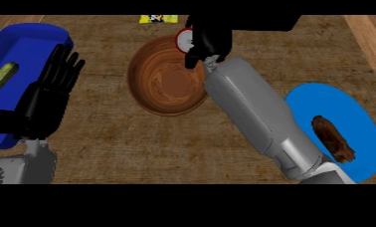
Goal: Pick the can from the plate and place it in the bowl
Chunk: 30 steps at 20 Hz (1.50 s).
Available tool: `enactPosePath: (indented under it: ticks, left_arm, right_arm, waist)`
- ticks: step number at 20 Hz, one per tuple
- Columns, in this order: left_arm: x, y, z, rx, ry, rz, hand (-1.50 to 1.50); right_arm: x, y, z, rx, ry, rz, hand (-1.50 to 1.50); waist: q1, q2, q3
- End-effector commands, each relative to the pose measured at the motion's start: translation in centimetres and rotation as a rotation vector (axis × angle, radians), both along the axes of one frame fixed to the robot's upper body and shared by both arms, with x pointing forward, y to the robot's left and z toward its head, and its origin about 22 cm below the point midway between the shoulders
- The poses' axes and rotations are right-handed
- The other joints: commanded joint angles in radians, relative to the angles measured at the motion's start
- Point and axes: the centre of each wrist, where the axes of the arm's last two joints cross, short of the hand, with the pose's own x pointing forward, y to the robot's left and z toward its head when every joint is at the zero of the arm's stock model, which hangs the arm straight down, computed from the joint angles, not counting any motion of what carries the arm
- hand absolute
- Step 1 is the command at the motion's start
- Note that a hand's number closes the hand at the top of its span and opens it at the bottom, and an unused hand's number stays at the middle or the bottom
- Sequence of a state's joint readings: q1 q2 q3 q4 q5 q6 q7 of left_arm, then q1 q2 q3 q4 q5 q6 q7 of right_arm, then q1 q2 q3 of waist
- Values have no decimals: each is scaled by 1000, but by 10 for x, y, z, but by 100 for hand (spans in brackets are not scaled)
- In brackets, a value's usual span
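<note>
The right hand [208,39] has its black fingers curled round the red-and-white can [183,39], holding it above the far rim of the brown wooden bowl [167,76], where a release this near the edge might tip it out onto the counter.

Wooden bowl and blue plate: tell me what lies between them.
In the head view, the right forearm crosses the counter between the wooden bowl and the blue plate; nothing else sits there.
</note>
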<state>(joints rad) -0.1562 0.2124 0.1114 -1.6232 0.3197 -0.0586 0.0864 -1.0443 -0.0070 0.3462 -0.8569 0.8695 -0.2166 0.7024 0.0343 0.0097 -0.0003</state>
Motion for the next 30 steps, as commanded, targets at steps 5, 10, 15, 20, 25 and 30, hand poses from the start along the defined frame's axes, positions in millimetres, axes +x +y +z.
enactPosePath:
  ticks: [5, 10, 15, 20, 25, 30]
  left_arm:
    - [2, 4, 9, -1, -18, -27, 0]
    - [-6, 1, -4, -8, 3, -39, 0]
    - [9, -4, 0, 3, -3, -46, 0]
    - [3, 11, -6, 10, -14, 1, 0]
    - [-1, 17, -12, 20, -14, 10, 0]
    - [-13, 29, -23, 24, 7, 58, 0]
  right_arm:
    - [28, -32, -51, 113, 234, -135, 150]
    - [36, -42, -54, 202, 239, 68, -150]
    - [38, -47, -43, 437, 40, 80, -150]
    - [46, -65, -23, 755, -97, 24, -150]
    - [52, -110, -35, 814, -146, -56, -150]
    - [37, -168, -53, 805, -137, -89, -150]
  waist:
    - [37, 12, 0]
    - [32, 13, 1]
    - [25, 14, 2]
    - [5, 8, 2]
    - [-15, -2, 0]
    - [-42, -14, 0]
